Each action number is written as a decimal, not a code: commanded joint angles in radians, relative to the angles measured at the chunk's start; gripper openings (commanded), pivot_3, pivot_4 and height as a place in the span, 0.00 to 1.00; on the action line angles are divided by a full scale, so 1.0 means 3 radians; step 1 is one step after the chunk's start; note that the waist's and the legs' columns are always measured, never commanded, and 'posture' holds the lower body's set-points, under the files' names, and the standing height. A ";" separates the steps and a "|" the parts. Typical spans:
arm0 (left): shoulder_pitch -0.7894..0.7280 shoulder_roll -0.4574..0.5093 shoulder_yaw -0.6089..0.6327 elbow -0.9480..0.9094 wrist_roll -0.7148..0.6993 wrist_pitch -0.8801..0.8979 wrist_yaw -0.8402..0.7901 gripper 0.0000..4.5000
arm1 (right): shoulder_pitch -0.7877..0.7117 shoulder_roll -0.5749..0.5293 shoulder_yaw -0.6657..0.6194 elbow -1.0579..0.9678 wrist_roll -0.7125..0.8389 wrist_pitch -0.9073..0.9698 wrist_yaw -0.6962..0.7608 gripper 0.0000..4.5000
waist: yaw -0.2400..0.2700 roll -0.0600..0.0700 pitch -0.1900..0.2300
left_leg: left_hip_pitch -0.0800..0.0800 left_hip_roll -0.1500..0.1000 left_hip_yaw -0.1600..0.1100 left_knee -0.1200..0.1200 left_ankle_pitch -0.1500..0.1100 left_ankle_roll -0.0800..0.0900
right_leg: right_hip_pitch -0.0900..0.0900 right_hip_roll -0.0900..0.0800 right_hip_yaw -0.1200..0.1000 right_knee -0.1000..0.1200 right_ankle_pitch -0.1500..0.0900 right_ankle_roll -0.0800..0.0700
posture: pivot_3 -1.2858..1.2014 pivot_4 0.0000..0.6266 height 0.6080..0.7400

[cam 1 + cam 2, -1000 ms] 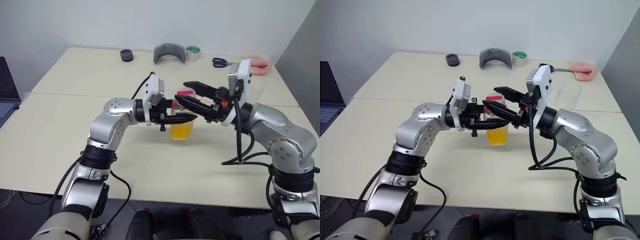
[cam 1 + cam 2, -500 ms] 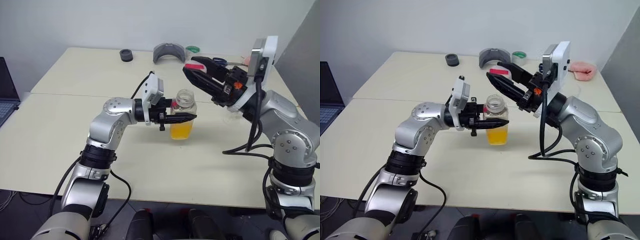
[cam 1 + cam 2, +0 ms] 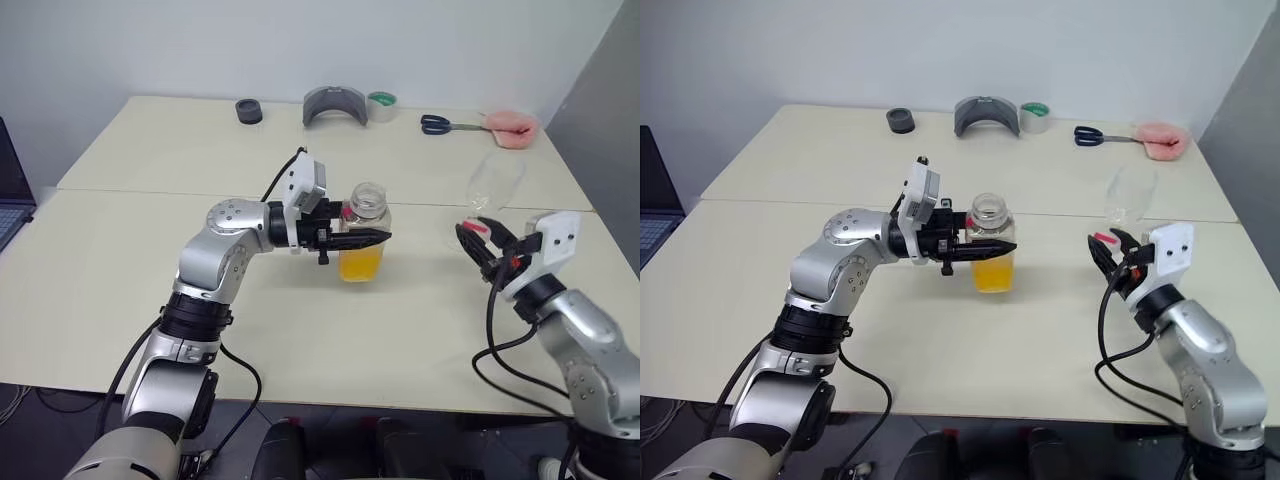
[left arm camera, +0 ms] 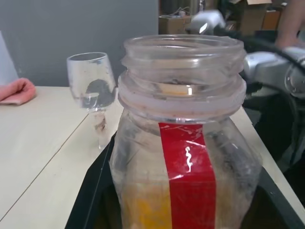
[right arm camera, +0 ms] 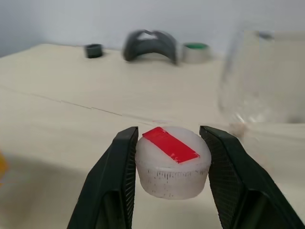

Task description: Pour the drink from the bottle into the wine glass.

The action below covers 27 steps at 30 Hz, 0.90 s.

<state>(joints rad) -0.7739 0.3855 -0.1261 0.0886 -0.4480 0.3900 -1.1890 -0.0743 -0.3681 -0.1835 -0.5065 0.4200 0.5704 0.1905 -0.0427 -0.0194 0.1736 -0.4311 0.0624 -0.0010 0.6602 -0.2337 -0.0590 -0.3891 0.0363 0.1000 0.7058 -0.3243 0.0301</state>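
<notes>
Cap off, bottle held upright

The left gripper point(image 3: 375, 238) clamps the uncapped bottle point(image 3: 364, 232) (drink point(image 3: 361, 263) fills its lower half). The right gripper point(image 5: 167, 164) pinches the cap point(image 5: 172, 161), with the wine glass point(image 3: 492, 186) just beyond its fingers.

A wide cream table point(image 3: 150, 290) with a seam across it. A clear stemmed wine glass point(image 3: 492, 185) stands on it. Far behind the glass lie blue-handled scissors point(image 3: 446, 124), a pink cloth point(image 3: 510, 126), a green tape roll point(image 3: 381, 105), a grey curved piece point(image 3: 335, 105) and a small black ring point(image 3: 249, 110).
</notes>
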 commanded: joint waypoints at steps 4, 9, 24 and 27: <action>-0.0083 -0.0043 0.0003 -0.0077 -0.0010 -0.0096 -0.0011 0.41 | -0.0022 0.0243 0.0115 0.0366 -0.0367 0.0090 -0.0387 0.41 | 0.0004 0.0000 0.0000 | 0.0000 -0.0002 -0.0001 0.0003 0.0000 0.0000 | 0.0000 0.0000 0.0000 0.0006 0.0000 0.0000 | 0.52 0.24 1.00; -0.0101 -0.0044 0.0001 -0.0067 -0.0005 -0.0097 -0.0024 0.41 | 0.0013 0.0181 0.0068 0.0421 -0.0520 0.0090 -0.0406 0.68 | 0.0009 0.0000 0.0000 | -0.0001 -0.0002 -0.0001 0.0002 0.0000 0.0000 | -0.0001 0.0000 0.0000 0.0004 0.0000 0.0000 | 0.52 0.24 1.00; -0.0089 -0.0035 0.0064 -0.0048 0.0018 -0.0110 0.0058 0.41 | -0.0259 -0.0483 0.0101 0.0174 -0.0226 -0.0048 0.0708 1.00 | 0.0004 0.0001 0.0001 | -0.0001 -0.0002 0.0000 0.0003 0.0000 0.0000 | 0.0000 0.0000 0.0001 0.0004 0.0000 0.0000 | 0.52 0.24 1.00; -0.0083 -0.0030 0.0146 -0.0018 0.0068 -0.0121 0.0247 0.41 | -0.0377 -0.0705 0.0097 0.0046 0.0329 0.0036 0.1427 1.00 | 0.0006 0.0000 0.0002 | 0.0000 -0.0002 -0.0003 0.0002 0.0000 0.0000 | 0.0001 0.0001 -0.0002 0.0004 0.0000 0.0000 | 0.52 0.24 1.00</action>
<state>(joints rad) -0.7750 0.3711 -0.1210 0.0921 -0.4330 0.3793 -1.1475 -0.1741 -0.5643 -0.1505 -0.4305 0.4220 0.5832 0.5070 -0.0410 -0.0193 0.1742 -0.4312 0.0620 -0.0020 0.6609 -0.2337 -0.0589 -0.3888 0.0369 0.0993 0.7066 -0.3244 0.0301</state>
